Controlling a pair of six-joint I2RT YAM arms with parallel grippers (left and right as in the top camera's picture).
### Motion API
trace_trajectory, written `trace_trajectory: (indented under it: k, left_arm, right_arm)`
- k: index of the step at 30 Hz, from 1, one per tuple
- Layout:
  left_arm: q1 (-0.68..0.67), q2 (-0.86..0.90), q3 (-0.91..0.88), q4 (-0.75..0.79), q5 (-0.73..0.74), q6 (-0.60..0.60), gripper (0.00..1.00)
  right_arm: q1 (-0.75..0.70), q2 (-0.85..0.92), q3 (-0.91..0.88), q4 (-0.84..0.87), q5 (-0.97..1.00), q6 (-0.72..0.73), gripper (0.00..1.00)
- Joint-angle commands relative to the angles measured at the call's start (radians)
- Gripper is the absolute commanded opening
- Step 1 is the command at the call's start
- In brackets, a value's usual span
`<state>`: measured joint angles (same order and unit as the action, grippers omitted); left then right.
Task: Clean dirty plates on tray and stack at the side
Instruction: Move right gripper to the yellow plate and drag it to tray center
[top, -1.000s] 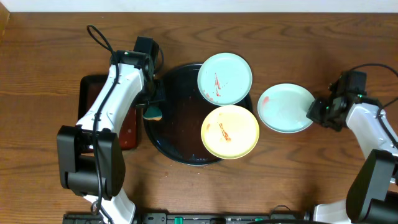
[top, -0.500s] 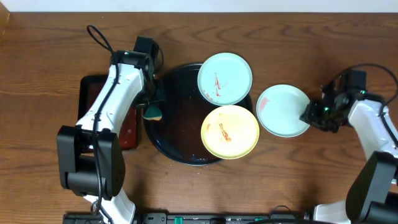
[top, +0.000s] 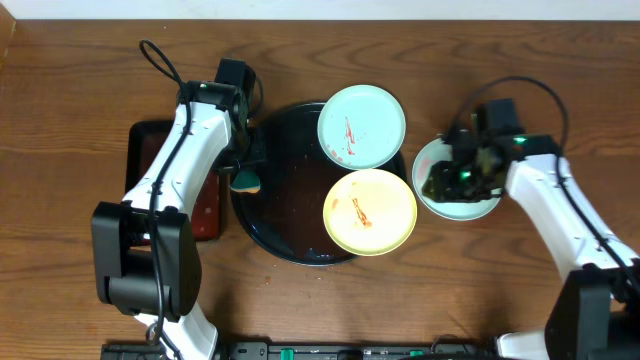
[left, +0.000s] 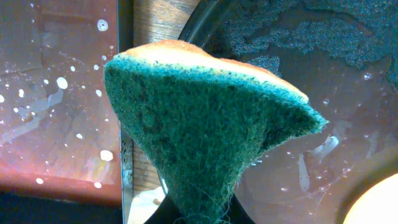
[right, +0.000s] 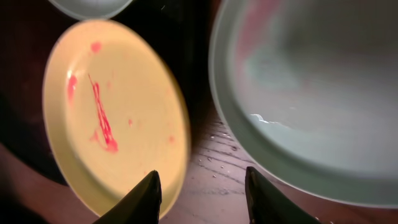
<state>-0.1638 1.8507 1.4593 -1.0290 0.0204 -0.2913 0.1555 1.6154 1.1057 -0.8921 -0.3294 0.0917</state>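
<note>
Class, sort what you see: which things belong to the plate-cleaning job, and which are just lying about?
Job: sauce-smeared mint plate, sauce-smeared yellow plate, pink-smeared mint plate, round black tray, green sponge.
Lying about: rectangular tray, black cable.

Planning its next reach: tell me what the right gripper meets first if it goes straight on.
Probably the bare table between the yellow plate and the pink-smeared mint plate: the open right gripper points into that gap. Depth is unclear.

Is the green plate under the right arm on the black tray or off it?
Off it. The green plate lies on the wood tabletop, beside the tray, not inside its rim.
</note>
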Motion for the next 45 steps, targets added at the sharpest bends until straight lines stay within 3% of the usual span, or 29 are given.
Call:
trace_trajectory:
  k: [1,11,16,18,28,39,45]
  left_arm:
    - [0.002,-0.021,0.014,-0.002,-0.005,0.009,0.07]
    - [0.002,-0.021,0.014,-0.002,-0.005,0.009,0.08]
    - [0.002,-0.021,0.014,-0.002,-0.005,0.009,0.07]
    - [0.002,-0.021,0.014,-0.002,-0.005,0.009,0.07]
    - [0.002,-0.021,0.014,-0.002,-0.005,0.009,0.08]
    - [0.002,-0.021,0.014,-0.002,-0.005,0.009,0.08]
    - [0.002,-0.021,0.014,-0.002,-0.005,0.009,0.07]
  right_arm:
    - [0.062,0.036,-0.006,0.014,0.107,0.055,0.41]
    - [0.142,0.160,-0.005,0.071,0.116,0.107,0.35]
    - [0.145,0.183,-0.005,0.073,0.119,0.122,0.08]
    - [0.145,0.173,-0.004,0.072,0.119,0.133,0.01]
    - [0.161,0.067,-0.002,0.087,0.017,0.193,0.01]
    - [0.404,0.136,-0.003,0.341,0.173,0.552,0.01]
    - [0.486,0.199,-0.003,0.356,0.224,0.686,0.01]
